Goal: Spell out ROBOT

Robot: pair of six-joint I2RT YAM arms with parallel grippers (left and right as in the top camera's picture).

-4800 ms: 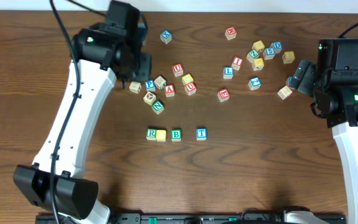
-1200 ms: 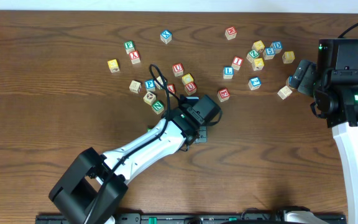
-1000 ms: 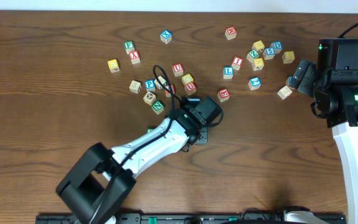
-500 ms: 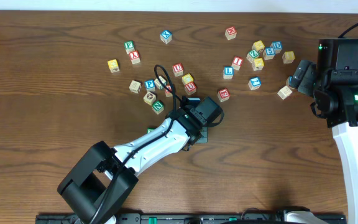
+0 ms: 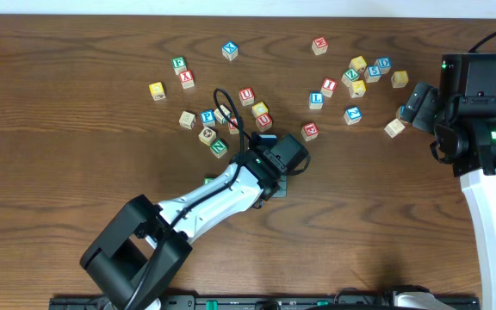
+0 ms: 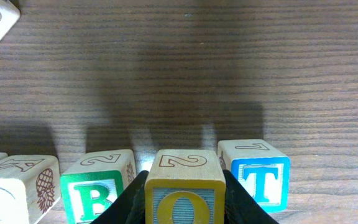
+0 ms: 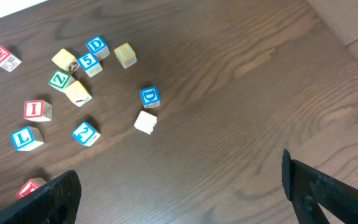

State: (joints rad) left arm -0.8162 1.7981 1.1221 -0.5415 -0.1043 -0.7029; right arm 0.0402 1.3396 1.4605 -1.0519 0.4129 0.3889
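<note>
O cube (image 6: 185,186) between B (image 6: 97,188) and T (image 6: 257,179)

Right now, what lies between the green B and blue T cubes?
The yellow O cube, clamped in the left gripper; the left wrist view shows it.

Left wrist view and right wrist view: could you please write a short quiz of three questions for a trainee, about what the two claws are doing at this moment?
1. Which cube does the left claw grip? A) G  B) O  C) Q
2. Fill in: this cube is between the B and the ___.
3. True or false: the right claw is shut on a cube.

Key: 1 B. 2 T. 3 False; it is open and holds nothing.
</note>
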